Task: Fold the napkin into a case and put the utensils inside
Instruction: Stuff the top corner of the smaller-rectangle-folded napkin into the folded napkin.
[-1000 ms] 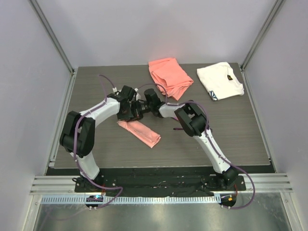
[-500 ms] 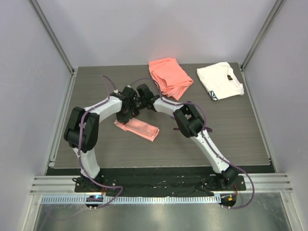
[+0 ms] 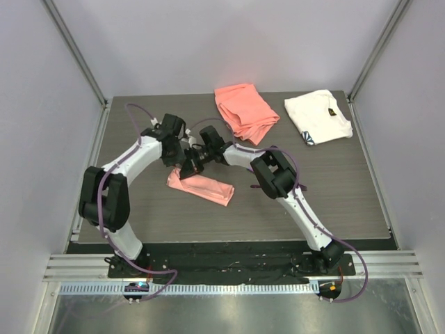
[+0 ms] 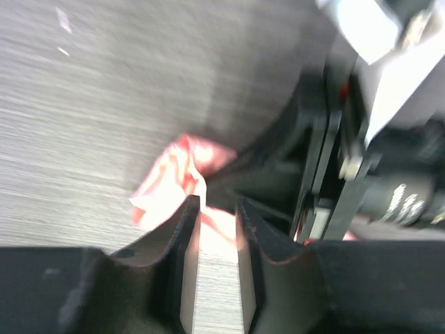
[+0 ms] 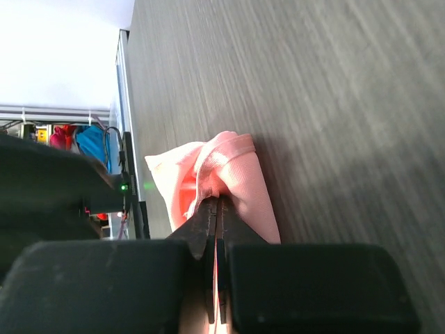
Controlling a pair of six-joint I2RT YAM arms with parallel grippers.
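Note:
The napkin (image 3: pixel 203 187) lies folded into a narrow pale-pink case left of the table's middle. Both grippers meet at its far-left end. My right gripper (image 3: pixel 190 169) is shut on a bunched edge of the napkin (image 5: pixel 233 174), the cloth puckering at the closed tips (image 5: pixel 217 203). My left gripper (image 3: pixel 179 157) hovers just behind that end with its jaws open. In the left wrist view the napkin shows between its fingers (image 4: pixel 189 229) and just past the tips. The utensils lie partly hidden under my right arm.
A thicker coral-orange cloth (image 3: pixel 245 111) lies at the back centre of the table. A white cloth with a dark mark (image 3: pixel 318 117) sits at the back right. Grey walls with metal posts enclose the table (image 3: pixel 334 188).
My left gripper has opened and drawn back toward the far left. My right gripper has shut on the napkin's end. The folded napkin has shifted slightly.

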